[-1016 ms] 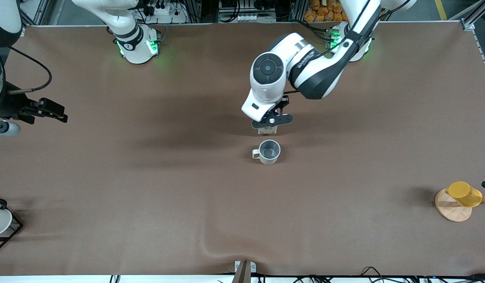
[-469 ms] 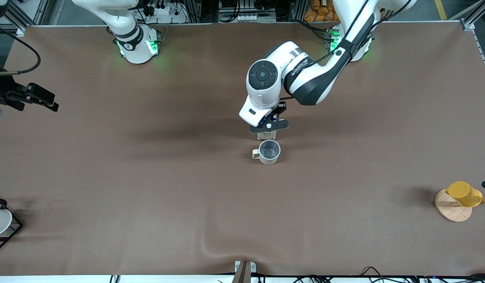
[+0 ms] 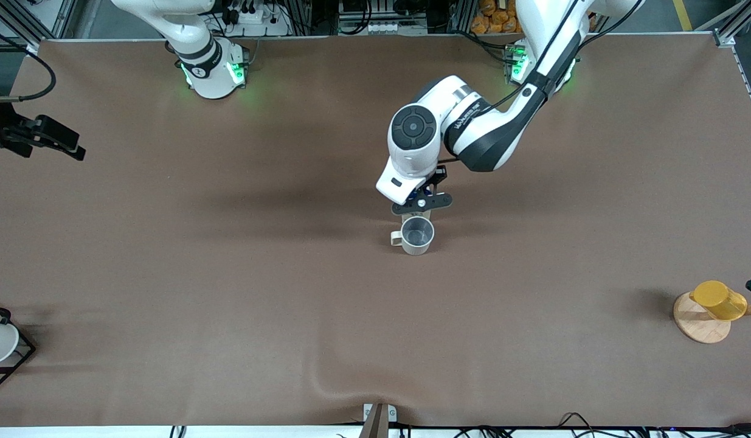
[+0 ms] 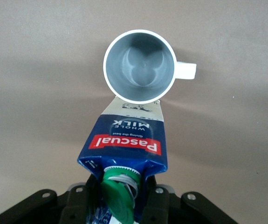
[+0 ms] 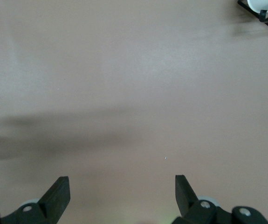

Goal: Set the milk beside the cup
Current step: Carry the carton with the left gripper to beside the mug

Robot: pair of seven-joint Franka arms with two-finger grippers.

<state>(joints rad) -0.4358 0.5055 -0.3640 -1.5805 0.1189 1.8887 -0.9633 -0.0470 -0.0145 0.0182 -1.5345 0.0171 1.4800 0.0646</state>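
Green-topped milk point(image 4: 124, 142) pinched by left tool point(image 3: 420, 204) mid-tabletop point(image 3: 229, 274), base just beside cup point(image 3: 417, 235), apparently touching. Probably left to do: set down, release, withdraw. Cup empty, upright. Right tool point(image 5: 122, 191) spread, waiting over right arm's tabletop edge.

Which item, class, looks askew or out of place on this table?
Nothing is spilled or damaged. The milk carton, held shut in the left gripper, sits right against the mug. The right gripper waits open over bare table.
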